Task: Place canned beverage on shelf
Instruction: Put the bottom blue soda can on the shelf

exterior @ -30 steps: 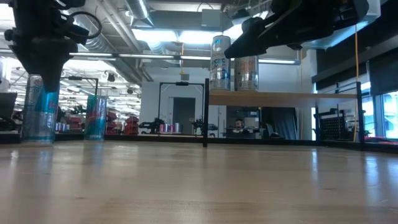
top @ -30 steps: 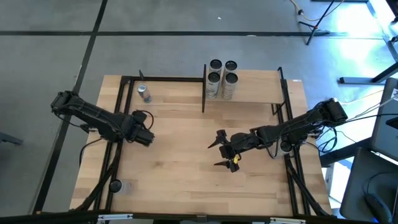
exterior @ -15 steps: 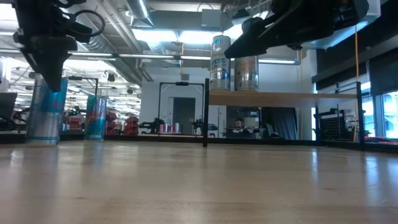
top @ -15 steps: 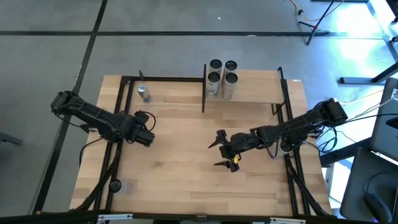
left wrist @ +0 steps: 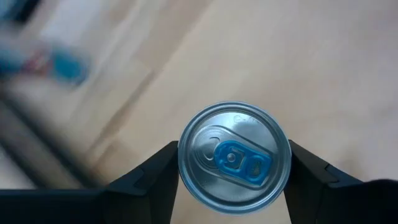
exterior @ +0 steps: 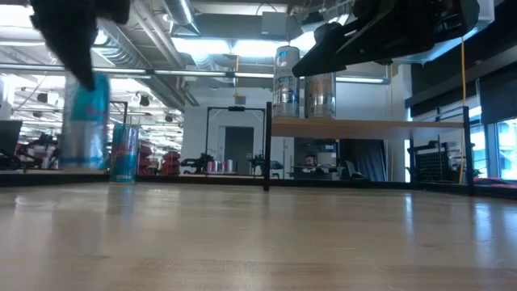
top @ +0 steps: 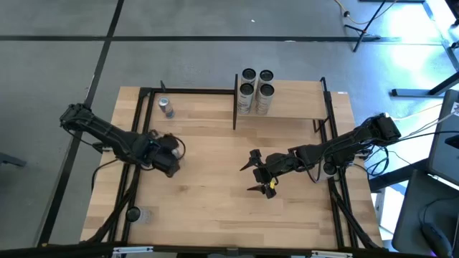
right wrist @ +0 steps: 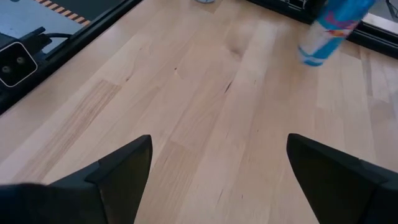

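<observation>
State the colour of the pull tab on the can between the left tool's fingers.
Blue, on a silver lid: the can shows this best in the left wrist view.

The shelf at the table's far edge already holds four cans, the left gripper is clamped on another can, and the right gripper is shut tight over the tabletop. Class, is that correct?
Not quite. The right gripper is open, its fingers spread apart over bare wood in the right wrist view. The rest holds: four cans on the shelf, and the left gripper clamped on a can.
</observation>
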